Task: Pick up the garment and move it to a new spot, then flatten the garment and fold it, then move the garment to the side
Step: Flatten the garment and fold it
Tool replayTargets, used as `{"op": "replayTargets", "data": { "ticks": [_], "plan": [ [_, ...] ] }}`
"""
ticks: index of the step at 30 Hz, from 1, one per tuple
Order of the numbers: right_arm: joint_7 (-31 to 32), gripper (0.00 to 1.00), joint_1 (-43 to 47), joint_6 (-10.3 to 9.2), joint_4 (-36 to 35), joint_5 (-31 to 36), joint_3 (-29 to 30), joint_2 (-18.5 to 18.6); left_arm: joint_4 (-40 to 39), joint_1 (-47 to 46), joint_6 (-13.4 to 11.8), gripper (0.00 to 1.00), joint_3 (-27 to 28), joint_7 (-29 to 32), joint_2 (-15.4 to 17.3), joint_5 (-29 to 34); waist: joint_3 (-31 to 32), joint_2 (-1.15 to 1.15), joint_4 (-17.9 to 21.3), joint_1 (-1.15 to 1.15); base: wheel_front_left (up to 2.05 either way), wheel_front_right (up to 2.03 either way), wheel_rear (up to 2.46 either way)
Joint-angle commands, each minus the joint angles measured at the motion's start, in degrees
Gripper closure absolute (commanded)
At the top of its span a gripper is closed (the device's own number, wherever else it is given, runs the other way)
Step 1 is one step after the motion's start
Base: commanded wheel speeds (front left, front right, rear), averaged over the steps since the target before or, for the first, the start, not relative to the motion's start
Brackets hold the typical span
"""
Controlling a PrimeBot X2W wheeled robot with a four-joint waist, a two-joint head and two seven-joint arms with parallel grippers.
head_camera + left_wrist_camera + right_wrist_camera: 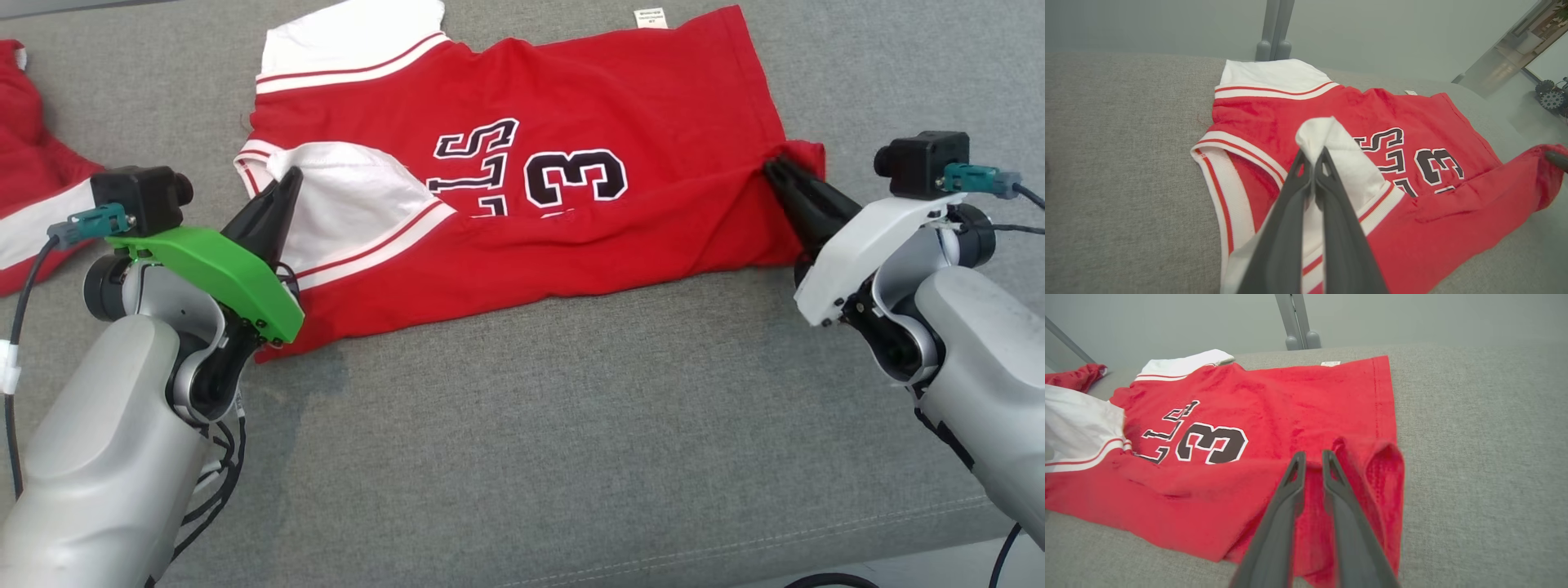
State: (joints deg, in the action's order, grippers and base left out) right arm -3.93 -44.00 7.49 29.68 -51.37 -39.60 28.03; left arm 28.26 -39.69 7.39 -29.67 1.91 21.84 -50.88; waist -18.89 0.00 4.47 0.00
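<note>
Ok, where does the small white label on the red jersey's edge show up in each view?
Head view: the label sits at the top of the picture, right of centre, on the far edge of the jersey.
Left wrist view: the label is upper right of centre, on that same far edge.
Right wrist view: the label is near the top, just right of centre.
Shared landmark: the black number 3 printed on the jersey.
</note>
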Motion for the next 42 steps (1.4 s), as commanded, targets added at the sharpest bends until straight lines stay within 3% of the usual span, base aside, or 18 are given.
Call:
{"op": "replayTargets", "data": {
  "ticks": [1,2,6,13,14,15,19,24,33,42],
  "plan": [
    [0.11,0.00,-0.16,0.00,0.81,-0.13,-0.71,-0.17,0.79,-1.38,0.18,0.24,-0.07,-0.54,-0.32,-0.69,0.09,0.00,-0.24,0.00,0.00,0.00,0.00],
    [0.35,0.00,0.14,0.00,1.01,-0.22,-1.54,-0.13,1.48,-1.52,0.18,0.00,-0.40,-0.64,-0.42,-0.76,0.21,0.00,-0.34,0.00,0.00,0.00,0.00],
    [0.15,0.00,1.77,-0.01,0.70,-0.58,-3.48,1.30,2.93,-1.36,0.05,0.00,0.06,-2.90,0.64,-0.19,1.19,0.00,-0.28,0.00,0.00,0.00,0.00],
    [0.96,0.00,5.53,-0.01,-3.49,1.35,-4.96,6.02,-5.43,10.82,-4.66,0.00,2.92,-2.69,2.26,-5.19,2.88,0.00,1.17,0.00,0.00,0.00,0.00],
    [2.60,0.00,6.53,-0.01,-4.53,1.83,-4.83,7.40,-10.55,15.89,-7.38,0.00,3.11,-1.35,3.28,-6.17,2.95,0.00,1.44,0.00,0.00,0.00,0.00],
    [2.60,0.00,6.53,-0.01,-4.53,1.83,-4.83,7.40,-10.55,15.89,-7.38,0.00,3.11,-1.35,3.28,-6.17,2.95,0.00,1.44,0.00,0.00,0.00,0.00],
    [5.51,0.00,8.14,-0.01,-4.13,2.67,-2.16,8.78,-19.18,23.48,-12.95,0.00,3.00,0.61,4.15,-7.43,2.52,0.00,0.76,0.00,0.00,0.00,0.00],
    [8.73,0.00,8.16,0.00,-2.40,3.20,2.04,7.10,-23.86,24.32,-16.55,0.00,2.81,3.40,4.08,-8.09,1.50,0.00,-1.00,0.00,0.00,0.00,0.00],
    [15.40,0.00,5.94,-0.01,1.85,6.37,4.71,2.70,-19.68,18.94,-17.07,0.00,0.63,7.66,2.74,-7.62,0.50,0.00,-2.68,0.00,0.00,0.00,0.00],
    [20.11,0.00,7.23,-0.01,1.16,5.86,5.32,1.78,-11.70,16.06,-15.08,0.00,-0.69,7.78,1.35,-7.20,0.71,0.00,-3.25,0.00,0.00,0.00,0.00]
  ]
}}
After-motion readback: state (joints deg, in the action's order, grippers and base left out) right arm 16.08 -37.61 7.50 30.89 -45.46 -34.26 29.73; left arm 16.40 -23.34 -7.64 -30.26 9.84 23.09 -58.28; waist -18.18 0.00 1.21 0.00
